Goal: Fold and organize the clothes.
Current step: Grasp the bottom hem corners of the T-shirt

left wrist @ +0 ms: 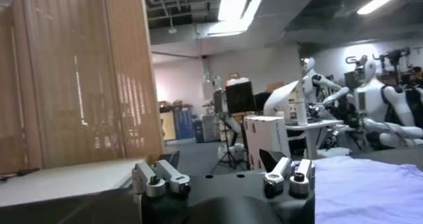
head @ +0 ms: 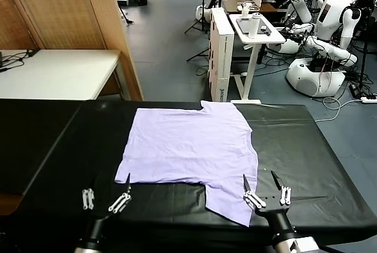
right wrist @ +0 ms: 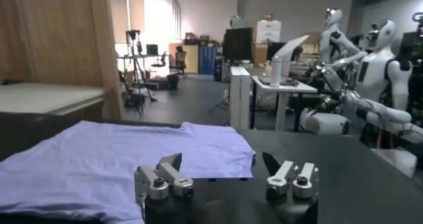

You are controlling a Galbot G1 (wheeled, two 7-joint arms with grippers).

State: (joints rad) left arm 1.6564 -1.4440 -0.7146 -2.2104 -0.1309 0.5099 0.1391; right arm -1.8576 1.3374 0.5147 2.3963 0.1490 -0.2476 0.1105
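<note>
Black table [head: 306,147] bears plain lavender T-shirt [head: 188,147], no writing legible.

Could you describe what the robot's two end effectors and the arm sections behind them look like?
Both match: the left end effector and right end effector each have two slim white fingers with black pointed tips, mounted on silver-grey knuckles with black round fasteners. Behind them sit black bodies on dark cylindrical wrists; a white housing shows at the right wrist. A black cable is visible beside the white housing; no markings are visible.

- The head view looks forward and down from above, behind both grippers.
- The left wrist view sits low behind the left gripper [left wrist: 223,169], facing forward.
- The right wrist view sits likewise behind the right gripper [right wrist: 223,171].
- All three share the T-shirt [head: 191,147].
</note>
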